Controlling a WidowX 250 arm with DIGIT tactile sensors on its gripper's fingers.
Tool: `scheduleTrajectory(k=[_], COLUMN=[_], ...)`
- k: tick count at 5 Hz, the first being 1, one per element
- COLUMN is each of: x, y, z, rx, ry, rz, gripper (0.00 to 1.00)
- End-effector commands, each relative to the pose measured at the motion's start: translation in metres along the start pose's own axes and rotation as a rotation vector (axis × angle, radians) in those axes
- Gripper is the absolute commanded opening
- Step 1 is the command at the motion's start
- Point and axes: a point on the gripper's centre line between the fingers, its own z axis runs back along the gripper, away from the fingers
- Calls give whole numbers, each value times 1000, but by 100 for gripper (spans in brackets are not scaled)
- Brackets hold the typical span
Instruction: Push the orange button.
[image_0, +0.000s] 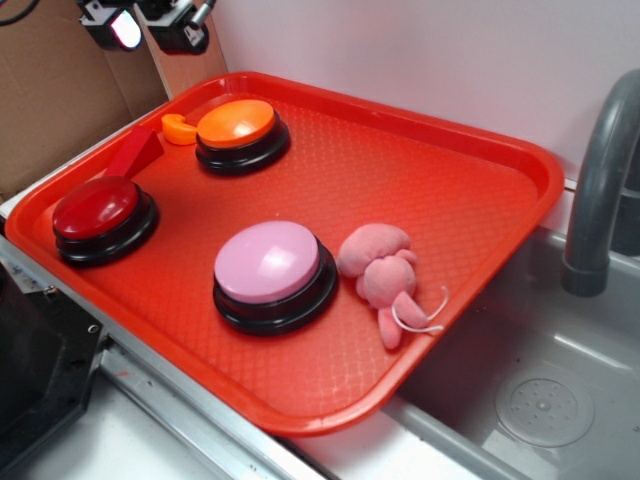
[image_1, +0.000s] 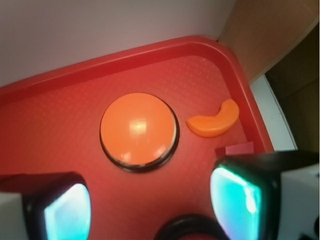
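Nearest the wrist camera, the gripper (image_1: 150, 205) is seen with its fingers (image_1: 67, 210) spread wide, nothing held. Beyond them, the orange button (image_1: 138, 130) is seated at the far-left corner of the red tray (image_0: 480, 250), beside a curved orange piece (image_1: 215, 121).

The orange button (image_0: 236, 124) has a glossy plastic dome, the red tray (image_0: 420, 200) a matt, pebbled plastic floor, and the pink toy (image_0: 385, 275) is fuzzy cloth.

Exterior view looks down obliquely over the whole red tray (image_0: 480, 180) from its near corner. Wrist view looks steeply down, close, sharing the orange button (image_1: 138, 129) corner.
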Motion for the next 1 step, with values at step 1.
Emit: scheduleTrajectory(k=[1], x=[9], y=[-10], z=[14], rx=[12], ry=[-64], rz=[-58], gripper=[100])
